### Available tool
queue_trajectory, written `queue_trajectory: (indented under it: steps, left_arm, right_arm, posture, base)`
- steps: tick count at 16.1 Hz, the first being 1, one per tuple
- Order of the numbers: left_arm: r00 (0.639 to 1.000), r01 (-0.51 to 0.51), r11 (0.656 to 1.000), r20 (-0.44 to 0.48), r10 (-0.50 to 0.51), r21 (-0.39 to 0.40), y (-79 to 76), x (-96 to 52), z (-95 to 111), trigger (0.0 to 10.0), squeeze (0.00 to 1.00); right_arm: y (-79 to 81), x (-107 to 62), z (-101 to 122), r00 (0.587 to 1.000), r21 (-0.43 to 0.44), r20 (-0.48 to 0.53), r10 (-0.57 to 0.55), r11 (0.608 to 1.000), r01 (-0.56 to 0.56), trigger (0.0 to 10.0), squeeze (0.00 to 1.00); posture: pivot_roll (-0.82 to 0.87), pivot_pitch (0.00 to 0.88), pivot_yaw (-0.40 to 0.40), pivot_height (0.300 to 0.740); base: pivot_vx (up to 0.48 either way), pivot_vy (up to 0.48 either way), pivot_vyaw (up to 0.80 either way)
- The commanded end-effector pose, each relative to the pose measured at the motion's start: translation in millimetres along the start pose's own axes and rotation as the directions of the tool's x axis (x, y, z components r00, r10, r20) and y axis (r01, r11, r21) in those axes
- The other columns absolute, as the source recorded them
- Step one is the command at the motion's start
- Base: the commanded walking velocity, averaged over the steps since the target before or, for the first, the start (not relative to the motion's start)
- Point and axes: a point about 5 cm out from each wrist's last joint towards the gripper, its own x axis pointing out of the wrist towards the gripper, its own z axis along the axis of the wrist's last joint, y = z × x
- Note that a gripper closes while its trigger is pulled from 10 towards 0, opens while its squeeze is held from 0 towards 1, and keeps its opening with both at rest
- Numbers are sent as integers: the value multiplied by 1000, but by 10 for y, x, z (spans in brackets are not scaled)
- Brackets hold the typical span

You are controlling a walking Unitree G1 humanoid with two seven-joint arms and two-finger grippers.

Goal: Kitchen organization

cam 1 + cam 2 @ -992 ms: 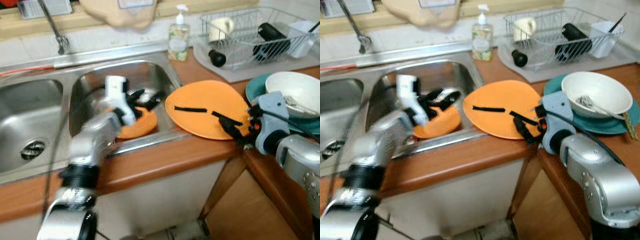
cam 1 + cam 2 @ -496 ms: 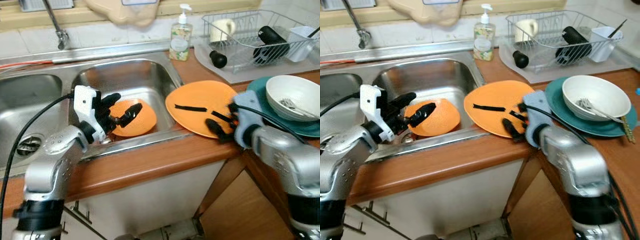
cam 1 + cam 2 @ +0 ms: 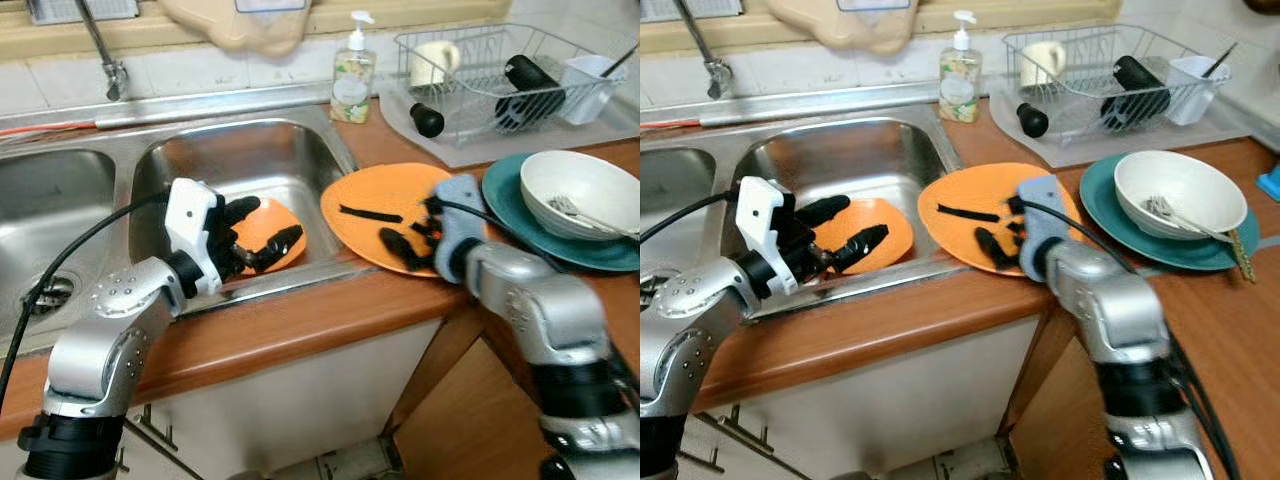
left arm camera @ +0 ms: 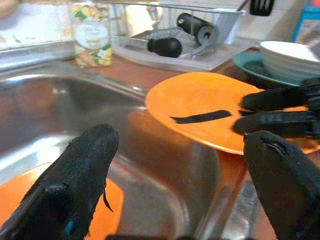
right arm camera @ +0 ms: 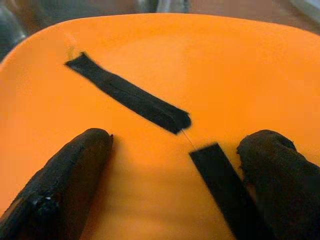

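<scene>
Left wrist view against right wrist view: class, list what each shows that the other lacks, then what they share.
The left wrist view alone takes in the sink basin, the soap bottle, the dish rack, the white bowl and an orange plate in the sink. The right wrist view alone has a second black strip by its open jaws. Both share the orange plate on the counter and its black strip.

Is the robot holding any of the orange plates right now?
No. Both hands are open. The left hand hovers over the small orange plate in the sink; the right hand is above the big orange plate.
</scene>
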Motion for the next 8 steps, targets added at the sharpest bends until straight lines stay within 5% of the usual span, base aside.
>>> queue_trajectory:
  steps: [1, 4, 8]
  left_arm:
    - [1000, 3, 1000, -11, -3, 16, -19, 4, 11, 10000, 0]
    - [1000, 8, 1000, -12, -8, 13, -47, 52, 7, 10000, 0]
    - [1000, 19, 1000, -17, -19, 4, -76, 72, -23, 10000, 0]
  right_arm:
    - [35, 55, 13, 1000, -12, -2, 9, 1000, -9, 10000, 0]
    - [-10, 23, 246, 992, -12, 124, -3, 1000, 4, 10000, 0]
    - [-225, -336, 292, 983, -11, 173, -53, 998, 55, 10000, 0]
  posture:
    - [-30, 0, 4, 740]
    - [-36, 0, 7, 740]
    - [-54, 0, 12, 740]
  base:
    - [0, 0, 0]
    - [0, 0, 0]
    - [0, 0, 0]
